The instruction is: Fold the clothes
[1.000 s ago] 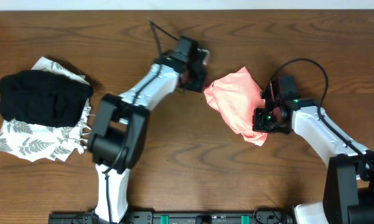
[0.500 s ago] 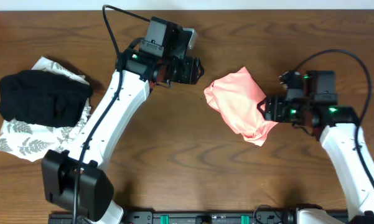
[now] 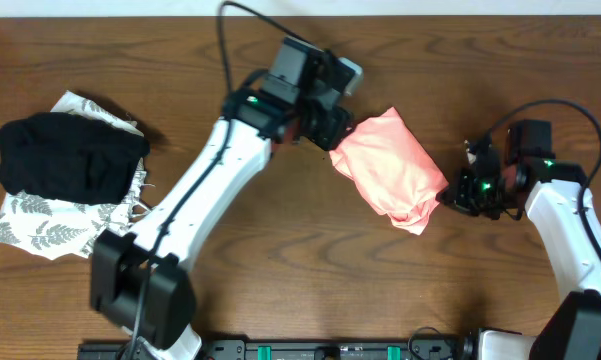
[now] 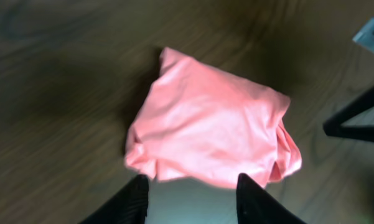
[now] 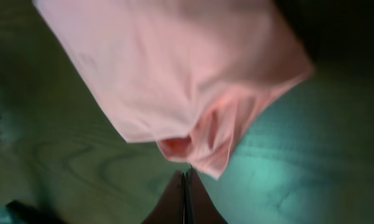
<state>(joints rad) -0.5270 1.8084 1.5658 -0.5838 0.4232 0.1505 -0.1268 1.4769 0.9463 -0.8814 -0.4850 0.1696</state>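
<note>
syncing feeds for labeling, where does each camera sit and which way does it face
overhead: above the table, straight down on the pink T-shirt; left arm and right arm show
left wrist: on the left arm, facing the shirt; open left claw at frame bottom
right wrist: close on the shirt's bunched end; shut right claw at frame bottom
shared: all three show the shirt

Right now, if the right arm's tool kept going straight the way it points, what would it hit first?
Probably the bunched edge of the salmon-pink soft-fabric T-shirt, lying just ahead of the shut right tool; the gap is hard to judge.
</note>
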